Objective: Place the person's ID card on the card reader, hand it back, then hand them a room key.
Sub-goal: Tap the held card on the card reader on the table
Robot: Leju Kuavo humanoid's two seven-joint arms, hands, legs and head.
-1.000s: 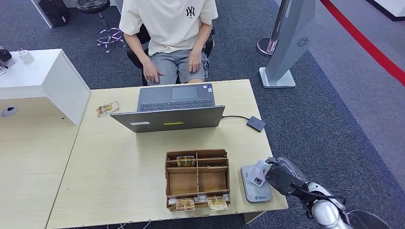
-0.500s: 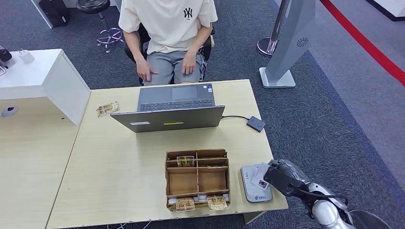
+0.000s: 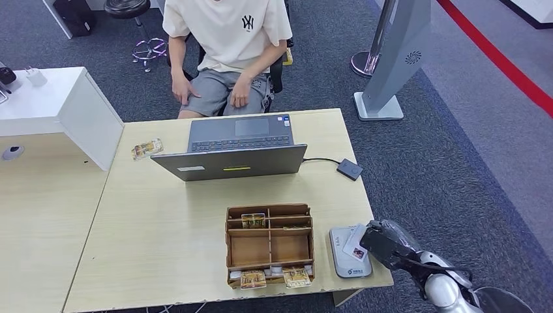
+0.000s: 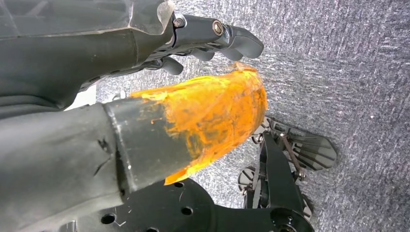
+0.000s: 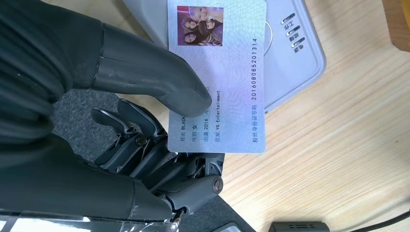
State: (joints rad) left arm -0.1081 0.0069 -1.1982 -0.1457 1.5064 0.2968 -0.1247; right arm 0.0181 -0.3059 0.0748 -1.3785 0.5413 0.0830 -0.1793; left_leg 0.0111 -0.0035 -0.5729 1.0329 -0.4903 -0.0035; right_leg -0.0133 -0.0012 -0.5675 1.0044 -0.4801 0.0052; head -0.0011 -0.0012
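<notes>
head view showed the right hand pinching the id card over the card reader, beside a wooden organizer; a laptop stood between it and the person. left hand's grasp: cannot tell.

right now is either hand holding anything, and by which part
The right hand holds the ID card by its text end, thumb on its face and fingers beneath, photo end over the card reader. The left hand holds nothing.
</notes>
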